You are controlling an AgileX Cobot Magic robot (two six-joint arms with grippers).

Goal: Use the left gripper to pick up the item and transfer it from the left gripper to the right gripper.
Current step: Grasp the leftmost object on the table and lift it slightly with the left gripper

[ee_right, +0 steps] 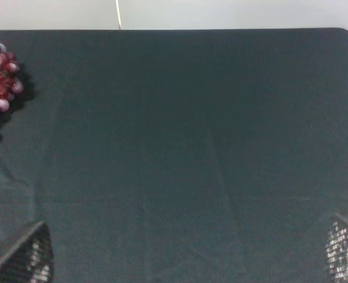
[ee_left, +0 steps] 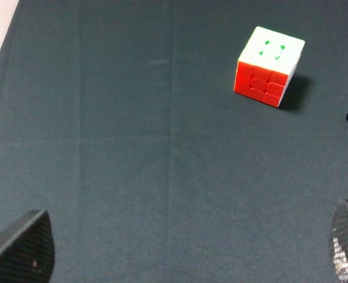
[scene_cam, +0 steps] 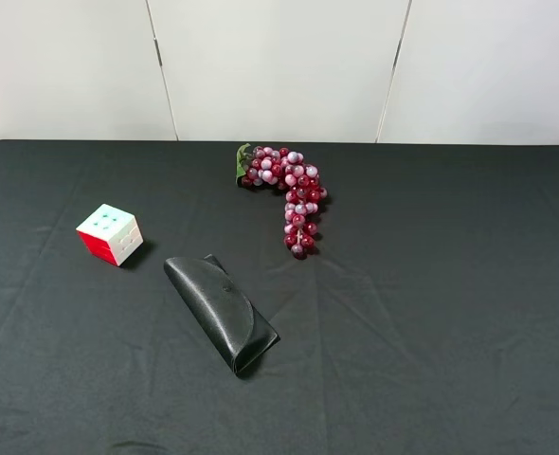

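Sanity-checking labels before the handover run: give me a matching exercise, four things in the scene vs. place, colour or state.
Things:
1. puzzle cube
2. glasses case
3. grape bunch
4. left claw

Descriptions:
a. far middle, dark red, green leaf at one end
b. left side, white face up, red face on the side
c. open, holding nothing
d. black, lying diagonally

Pairs: 1-b; 2-d; 3-a; 4-c

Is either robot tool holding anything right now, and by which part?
Nothing held: left tool and right tool are open; the puzzle cube lies free.
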